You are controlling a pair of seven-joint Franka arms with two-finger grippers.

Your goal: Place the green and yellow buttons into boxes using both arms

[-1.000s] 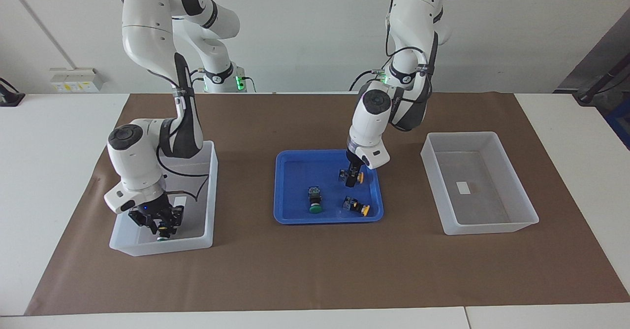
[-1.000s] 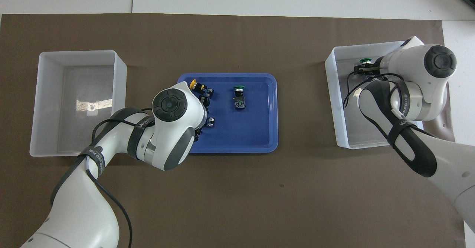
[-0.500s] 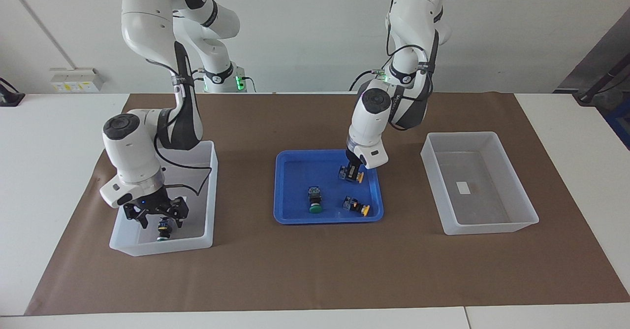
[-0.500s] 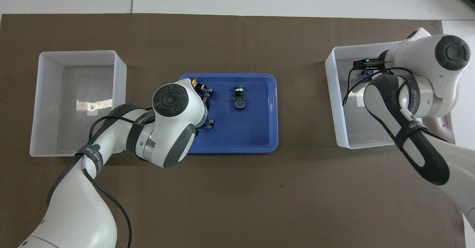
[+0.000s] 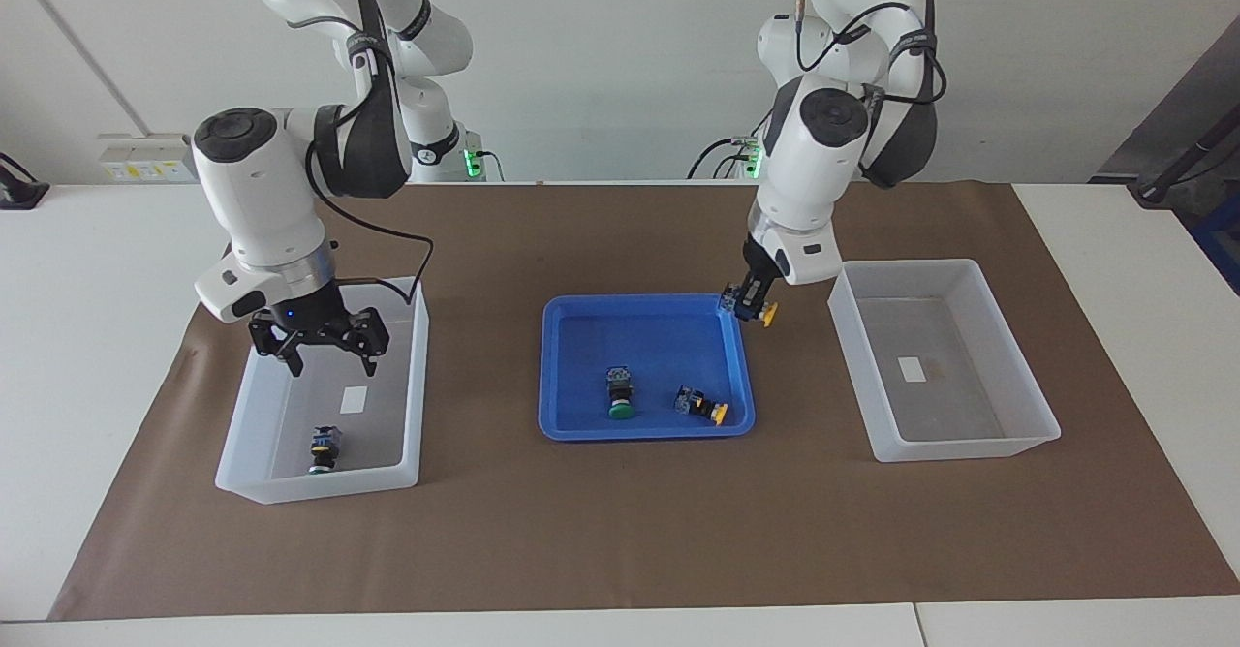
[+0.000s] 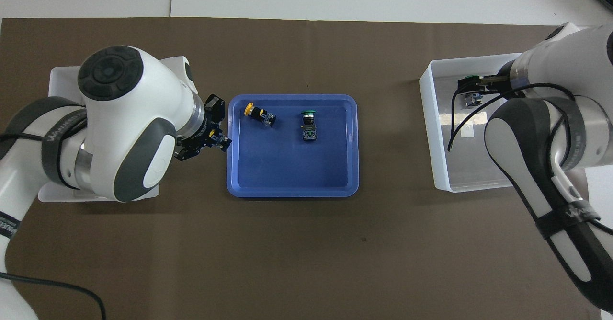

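with the left gripper (image 5: 753, 309) clamped on a yellow-capped push-button switch (image 5: 764, 314) above the shallow blue tray's rim (image 5: 742, 356), we carry it well inside the empty translucent white bin (image 5: 1007, 446) before release, apparently level; the right gripper (image 5: 320, 342) waits, splayed, over its bin (image 5: 320, 482).

Left hand (image 5: 754, 307) grips yellow button (image 5: 764, 313) above blue tray (image 5: 572, 376) edge; right hand (image 5: 320, 345) spread over bin (image 5: 412, 405).

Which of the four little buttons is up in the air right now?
The yellow button gripped by the left gripper, over the blue tray's edge. The others lie in the tray or the box.
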